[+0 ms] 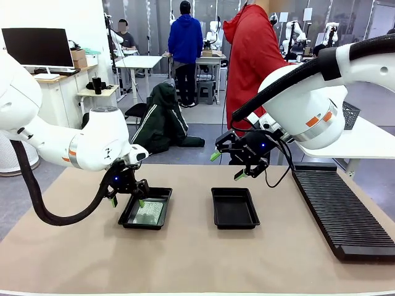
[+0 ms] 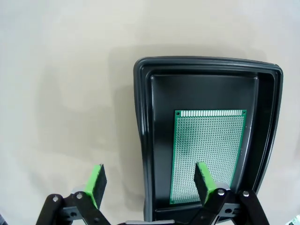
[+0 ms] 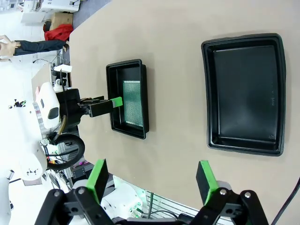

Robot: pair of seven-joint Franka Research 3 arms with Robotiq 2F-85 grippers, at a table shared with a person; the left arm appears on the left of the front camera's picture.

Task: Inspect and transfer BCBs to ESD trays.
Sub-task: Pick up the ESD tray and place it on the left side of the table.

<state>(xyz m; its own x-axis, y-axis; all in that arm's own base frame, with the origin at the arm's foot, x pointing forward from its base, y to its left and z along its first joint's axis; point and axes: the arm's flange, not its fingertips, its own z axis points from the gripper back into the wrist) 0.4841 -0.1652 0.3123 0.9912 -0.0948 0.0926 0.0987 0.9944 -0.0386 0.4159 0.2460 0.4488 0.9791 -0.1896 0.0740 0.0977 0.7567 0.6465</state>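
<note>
Two black ESD trays lie side by side on the tan table. The left tray (image 1: 131,213) holds one green PCB (image 1: 148,213) flat on its floor. My left gripper (image 1: 126,198) hangs open just above that tray's left rim, holding nothing. From the left wrist, the board (image 2: 208,140) lies inside the tray (image 2: 143,117), and the gripper (image 2: 150,180) straddles the rim. The right tray (image 1: 234,208) holds nothing. My right gripper (image 1: 226,166) hovers open above its far edge. The right wrist view takes in the bare tray (image 3: 206,93), the left tray (image 3: 112,93), its board (image 3: 133,101) and my own gripper (image 3: 150,176).
A long black ribbed rack (image 1: 336,209) runs along the table's right side. A person in a red hooded top (image 1: 250,61) stands at the far edge, behind the right arm. Bare tabletop lies in front of both trays.
</note>
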